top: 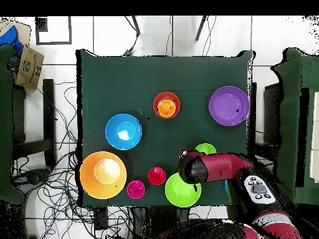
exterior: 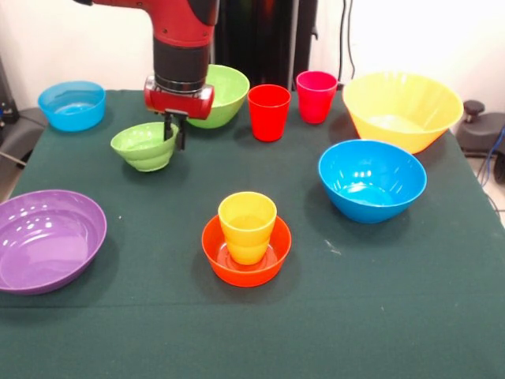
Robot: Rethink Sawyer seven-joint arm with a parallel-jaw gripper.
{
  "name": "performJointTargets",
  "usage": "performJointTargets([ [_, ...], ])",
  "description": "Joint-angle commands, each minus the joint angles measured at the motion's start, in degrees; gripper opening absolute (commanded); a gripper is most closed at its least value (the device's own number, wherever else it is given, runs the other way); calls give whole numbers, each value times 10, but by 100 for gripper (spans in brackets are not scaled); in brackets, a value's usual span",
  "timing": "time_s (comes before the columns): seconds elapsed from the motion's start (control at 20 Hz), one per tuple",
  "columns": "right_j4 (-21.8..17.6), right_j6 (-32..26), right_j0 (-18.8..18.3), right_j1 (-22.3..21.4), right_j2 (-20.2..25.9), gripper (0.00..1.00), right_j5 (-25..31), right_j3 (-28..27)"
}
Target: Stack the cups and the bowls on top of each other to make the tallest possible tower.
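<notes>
green plastic, glossy and ribbed: the small green bowl (exterior: 144, 146) sits tilted on the dark worktop (exterior: 394, 316) near its far edge on the robot's side, one side of its rim lifted, and the end effector (exterior: 173, 134) has its fingers clamped on that rim. the step in hand looks like carrying this bowl to the tower: the yellow-orange cup (exterior: 247, 227) standing upright inside the small orange bowl (exterior: 245, 253), out toward the middle of the worktop. to do it well, i'd lift straight up until the bowl hangs clear, keep the rim pinch firm so it doesn't swing or slip, centre it over the cup's mouth, then lower slowly before letting go. the red cup (exterior: 268, 112) and pink-magenta cup (exterior: 316, 96) wait along the same edge, just beside the larger green bowl (exterior: 221, 95)
</notes>
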Motion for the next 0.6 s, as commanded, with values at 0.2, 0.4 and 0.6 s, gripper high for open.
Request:
performJointTargets([
  [0.2, 94, -4, 61, -20, 85, 0, 161, -93],
  [0.4, 119, -17, 70, -8, 94, 0, 209, -145],
  [0.6, 137, -30, 83, 7, 94, 0, 266, -202],
])
